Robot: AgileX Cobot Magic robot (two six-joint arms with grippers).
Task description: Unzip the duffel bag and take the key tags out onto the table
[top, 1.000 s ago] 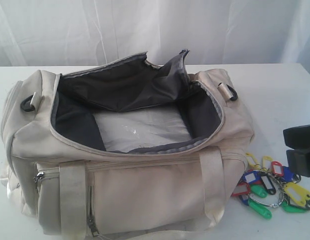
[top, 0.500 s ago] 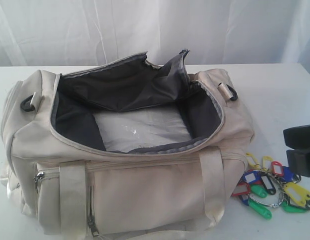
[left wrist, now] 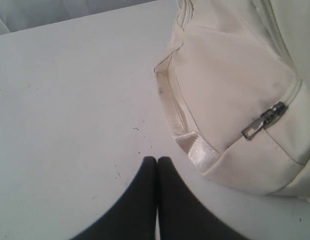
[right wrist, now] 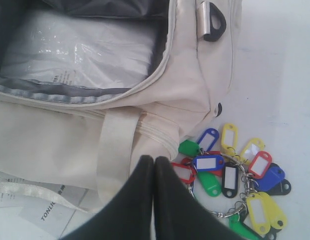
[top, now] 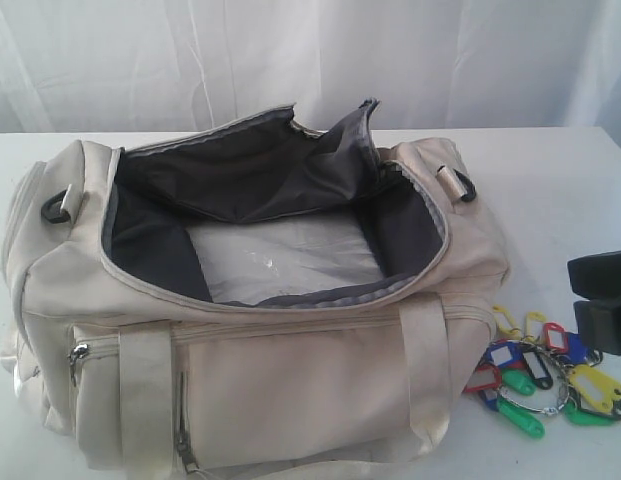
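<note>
As R fingers (right wrist: pixel 140 200) sit closed, key tags (right wrist: pixel 229 177) lie alongside.

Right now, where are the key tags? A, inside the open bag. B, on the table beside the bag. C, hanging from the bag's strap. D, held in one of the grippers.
B: the key tags lie spread on the table just off the end of the bag, and nothing is gripping them.
</note>
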